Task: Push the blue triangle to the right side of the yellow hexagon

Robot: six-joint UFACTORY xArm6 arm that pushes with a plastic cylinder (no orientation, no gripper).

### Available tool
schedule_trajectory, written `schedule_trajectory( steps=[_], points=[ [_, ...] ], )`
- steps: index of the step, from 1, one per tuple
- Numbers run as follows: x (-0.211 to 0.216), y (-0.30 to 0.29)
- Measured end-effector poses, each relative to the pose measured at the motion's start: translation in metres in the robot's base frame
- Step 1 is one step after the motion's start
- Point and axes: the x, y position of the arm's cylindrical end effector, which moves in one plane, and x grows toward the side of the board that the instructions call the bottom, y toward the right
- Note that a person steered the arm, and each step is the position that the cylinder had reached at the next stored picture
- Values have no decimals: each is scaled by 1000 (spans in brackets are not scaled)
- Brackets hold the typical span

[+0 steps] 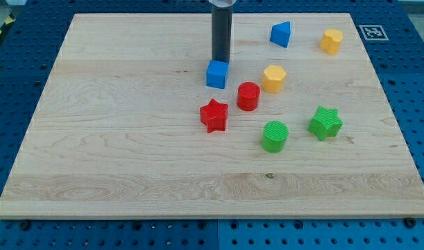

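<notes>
The blue triangle lies near the view's top, right of centre. The yellow hexagon lies below it, slightly to the left, near the board's middle. My tip is at the top edge of a blue cube, touching it or nearly so. The tip is well to the left of both the blue triangle and the yellow hexagon. The rod comes down from the view's top edge.
A second yellow block, shape unclear, lies right of the triangle. A red cylinder sits just below-left of the hexagon, with a red star further left. A green cylinder and green star lie lower right. All rest on the wooden board.
</notes>
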Motion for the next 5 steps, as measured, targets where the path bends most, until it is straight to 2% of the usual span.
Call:
schedule_trajectory(
  steps=[2,3,5],
  points=[
    [0,0],
    [-23,0],
    [-102,28]
  ],
)
